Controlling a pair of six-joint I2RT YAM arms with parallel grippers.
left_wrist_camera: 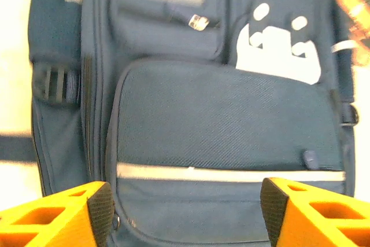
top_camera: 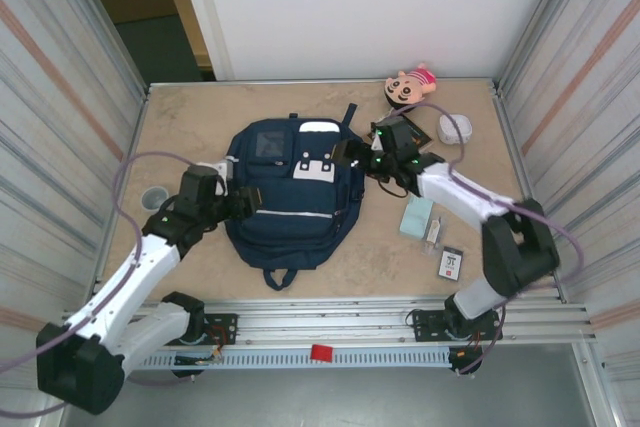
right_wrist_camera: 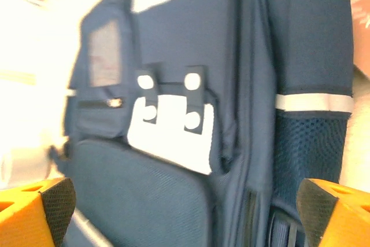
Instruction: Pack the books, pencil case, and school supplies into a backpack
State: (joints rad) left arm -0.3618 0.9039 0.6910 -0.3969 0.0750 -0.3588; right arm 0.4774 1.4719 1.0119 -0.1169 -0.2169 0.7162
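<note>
Two grippers hang over the backpack [top_camera: 295, 209], which lies flat mid-table with its front up. The left gripper [left_wrist_camera: 185, 215] has its orange fingers spread wide above the lower front pocket with nothing between them, and only the fingertips enter the frame. The right gripper [right_wrist_camera: 186, 209] is likewise parted and empty at the backpack's upper right edge, its view blurred and washed out at left. The book [right_wrist_camera: 354, 10] shows as an orange-brown corner cut off by the frame edge. On the table to the right, apart from the backpack, lie the pencil case [top_camera: 417, 215], a small clear piece [top_camera: 434, 232] and a black-and-white packet [top_camera: 452, 263].
</note>
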